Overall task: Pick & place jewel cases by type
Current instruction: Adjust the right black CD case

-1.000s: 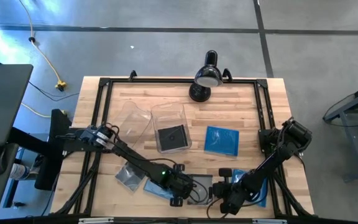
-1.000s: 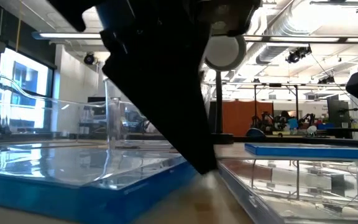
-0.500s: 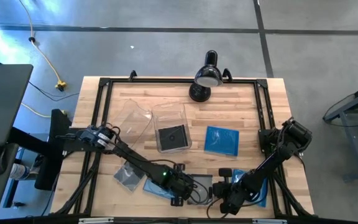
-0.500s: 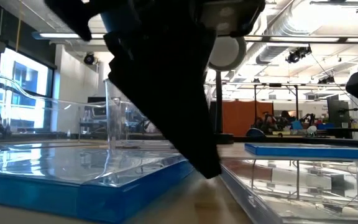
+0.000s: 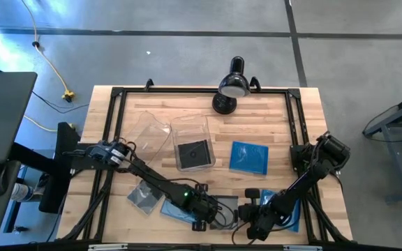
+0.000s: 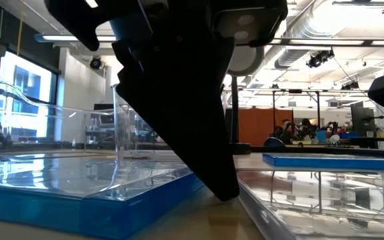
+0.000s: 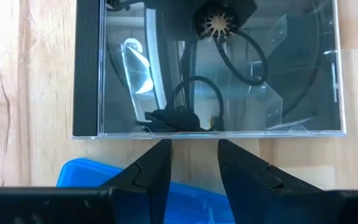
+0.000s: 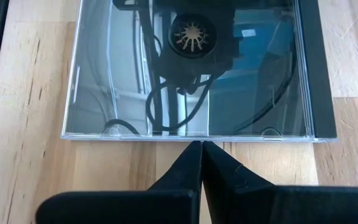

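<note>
A dark jewel case with a clear cover lies flat near the table's front edge, between my two grippers. My left gripper stands open at the case's left edge, slanting down, over a blue jewel case. My right gripper is shut, its tips at the opposite edge. In the high view, a grey case lies left of the blue one. Another blue case lies mid-table, and a third is under my right arm. A black case lies in a clear bin. My left gripper has its two fingertips just short of the clear-covered case's edge, one on each side of its middle; whether they touch it, I cannot tell. My right gripper's shut fingertips slant down to the middle of the case's opposite edge and seem to meet it. The case lies flat on the table.
A second clear bin lies tipped beside the first one, at the back left. A black desk lamp stands at the far edge. Bare wood shows at the table's far right and between the bins and the near cases.
</note>
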